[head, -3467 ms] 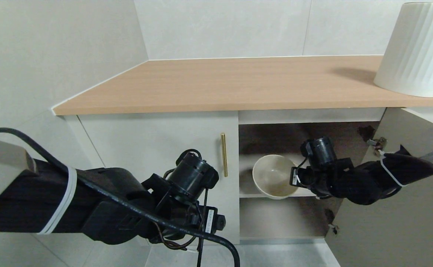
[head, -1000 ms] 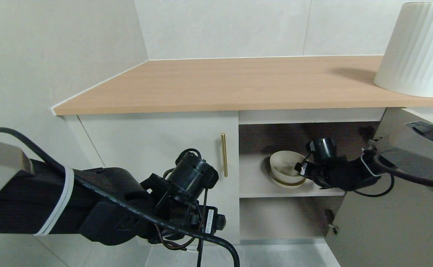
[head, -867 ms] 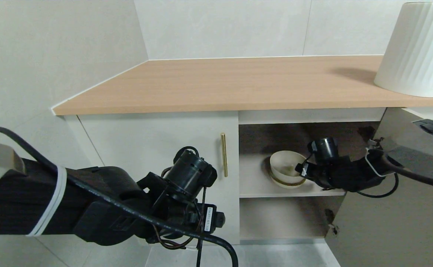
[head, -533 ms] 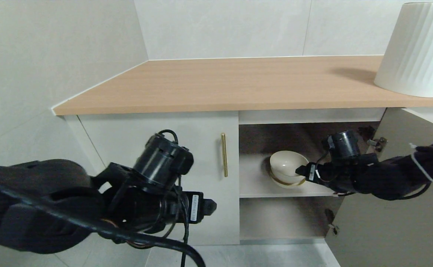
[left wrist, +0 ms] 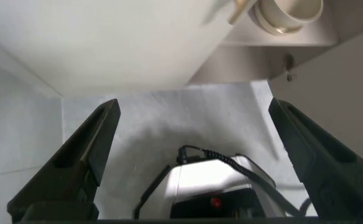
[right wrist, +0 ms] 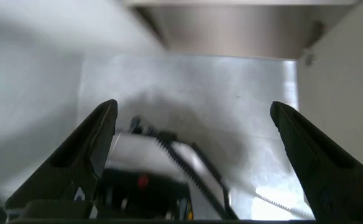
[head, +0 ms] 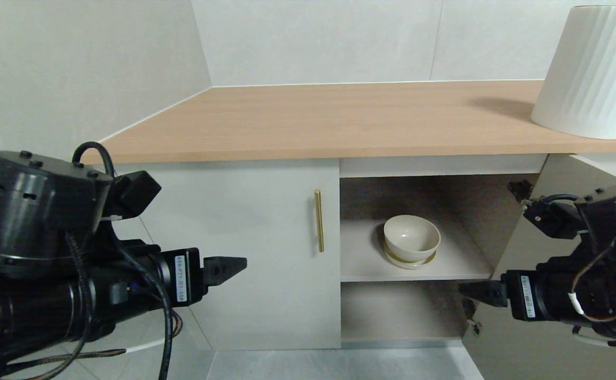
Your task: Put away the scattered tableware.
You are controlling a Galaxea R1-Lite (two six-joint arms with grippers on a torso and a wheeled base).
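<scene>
Head view: bowl on upper shelf.
Bowl upright atop a shallow dish; left gripper and right gripper both spread wide, empty, outside the cabinet.

- You were working in a domestic kitchen.
- You had a wood-grain countertop running into a corner, backed by large pale wall tiles.
- Below it you saw off-white base cabinets: a closed door with a slim brass handle, and beside it an open compartment with a shelf.
- On that shelf you could see a cream bowl sitting on a gold-banded dish, ordinary household tableware.
- A white ribbed container stood at the countertop's right end, and the floor was pale grey tile.
</scene>
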